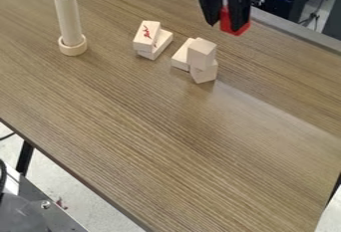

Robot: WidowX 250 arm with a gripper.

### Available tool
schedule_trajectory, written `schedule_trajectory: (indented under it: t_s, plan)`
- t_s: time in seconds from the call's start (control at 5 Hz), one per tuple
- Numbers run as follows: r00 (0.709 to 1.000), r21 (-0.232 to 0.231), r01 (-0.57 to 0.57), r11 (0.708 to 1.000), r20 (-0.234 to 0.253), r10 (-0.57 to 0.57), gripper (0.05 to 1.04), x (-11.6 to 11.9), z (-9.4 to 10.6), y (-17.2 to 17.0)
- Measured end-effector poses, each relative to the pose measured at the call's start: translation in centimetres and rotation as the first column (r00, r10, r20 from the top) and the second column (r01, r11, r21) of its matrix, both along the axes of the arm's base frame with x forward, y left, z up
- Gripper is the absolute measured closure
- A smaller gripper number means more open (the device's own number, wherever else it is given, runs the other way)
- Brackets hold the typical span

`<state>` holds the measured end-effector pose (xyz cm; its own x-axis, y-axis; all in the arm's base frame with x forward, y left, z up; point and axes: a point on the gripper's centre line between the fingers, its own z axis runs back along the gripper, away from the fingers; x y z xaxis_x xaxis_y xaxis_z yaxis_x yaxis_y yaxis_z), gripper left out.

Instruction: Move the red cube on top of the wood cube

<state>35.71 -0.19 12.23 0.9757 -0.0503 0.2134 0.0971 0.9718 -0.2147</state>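
One black two-finger claw [227,24], grasping one red cube [234,26] above the brown wood-grain worktop [160,141]. Pale wooden blocks: two stacked [146,37], three clustered [201,53] near them, one cube topmost. One upright pale cylinder [69,19], one ring [73,49] round its base.

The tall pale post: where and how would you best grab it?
Probably near its top, from above, once the claw has let go of the red cube: the post stands upright, slim and round, with a wider ring around its foot.
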Motion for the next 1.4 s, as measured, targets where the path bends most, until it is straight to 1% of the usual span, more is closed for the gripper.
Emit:
schedule_trajectory:
  t_s: [0.2, 0.4, 0.6, 1.2, 1.4]
  plan:
    - [0.999, 0.073, -0.020, 0.997, -0.049, 0.023, 0.541, -1.1, 0.5, 0.8]
    - [0.995, 0.116, -0.012, 0.993, -0.096, 0.024, 0.541, -1.8, 0.5, 1.4]
    - [0.992, 0.147, -0.011, 0.989, -0.125, 0.029, 0.541, -2.2, 0.5, 1.9]
    - [0.983, 0.145, 0.020, 0.989, -0.183, 0.007, 0.541, -1.1, -2.0, 1.3]
    - [0.983, 0.152, 0.034, 0.988, -0.183, -0.006, 0.541, -1.0, -2.2, 0.6]
